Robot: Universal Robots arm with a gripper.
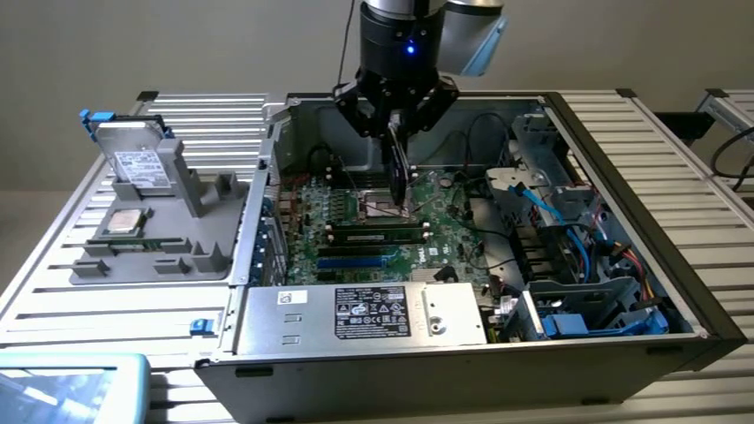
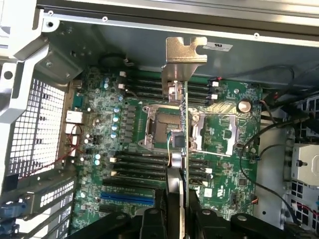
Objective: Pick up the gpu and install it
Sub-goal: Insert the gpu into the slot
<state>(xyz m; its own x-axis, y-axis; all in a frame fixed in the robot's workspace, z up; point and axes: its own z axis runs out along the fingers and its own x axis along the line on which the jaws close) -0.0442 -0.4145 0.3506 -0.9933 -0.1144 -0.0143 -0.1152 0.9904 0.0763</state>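
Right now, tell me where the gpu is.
The gpu hangs edge-on in the gripper, over the middle of the motherboard inside the open computer case, mid exterior view.

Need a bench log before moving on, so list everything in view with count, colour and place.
gpu: one, green with silver bracket, edge-on in the gripper, over the motherboard
case: one, black and silver, open, on the table
motherboard: one, green, on the case floor
power supply: one, silver with black label, in the case, front of the exterior view
cables: several, blue and black, in the case, exterior view's right
holder: one, grey, on the table, exterior view's left
hard drive: one, silver, upright in the holder
table: one, silver slats, under everything
gripper: one, black, shut on the gpu
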